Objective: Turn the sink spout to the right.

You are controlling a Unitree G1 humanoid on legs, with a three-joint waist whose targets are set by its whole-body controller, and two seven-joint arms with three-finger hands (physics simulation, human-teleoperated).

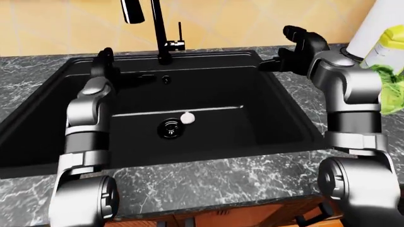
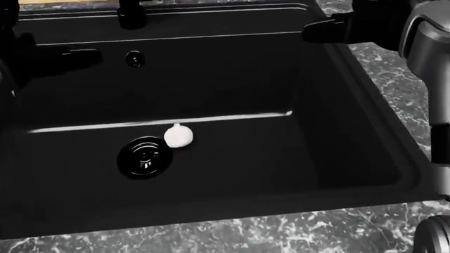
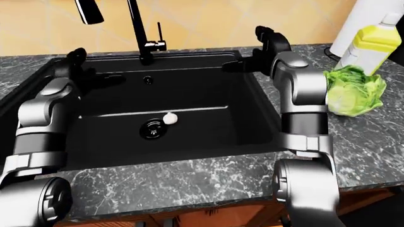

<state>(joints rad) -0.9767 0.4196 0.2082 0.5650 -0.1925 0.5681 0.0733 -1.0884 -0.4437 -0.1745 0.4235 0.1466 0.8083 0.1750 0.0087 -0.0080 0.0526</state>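
The left hand [image 1: 107, 71] hangs over the left part of the black sink [image 1: 265, 127], its dark fingers spread loosely and closed on nothing, one finger pointing toward the sink's far wall near the small overflow hole [image 1: 165, 80]. The right hand [image 3: 262, 49] is raised above the sink's far right corner, fingers likewise apart and empty, one reaching out over the basin. Between the two hands, at the middle of the sink's far rim, stands the black faucet [image 1: 157, 33]; its spout [image 1: 131, 10] arches up and ends at the top of the left-eye view, left of the upright stem, with a thin lever [image 1: 180, 33] just to the stem's right. Neither hand touches the faucet. Down on the sink floor a round drain [image 2: 144, 156] lies near the middle, and a small white garlic bulb [image 2: 179, 136] rests just beside it on its right. On the dark marbled bench [image 3: 189, 179], toward its right edge, a green lettuce [image 3: 354, 92] sits with a yellow bottle [image 3: 372, 40] behind it
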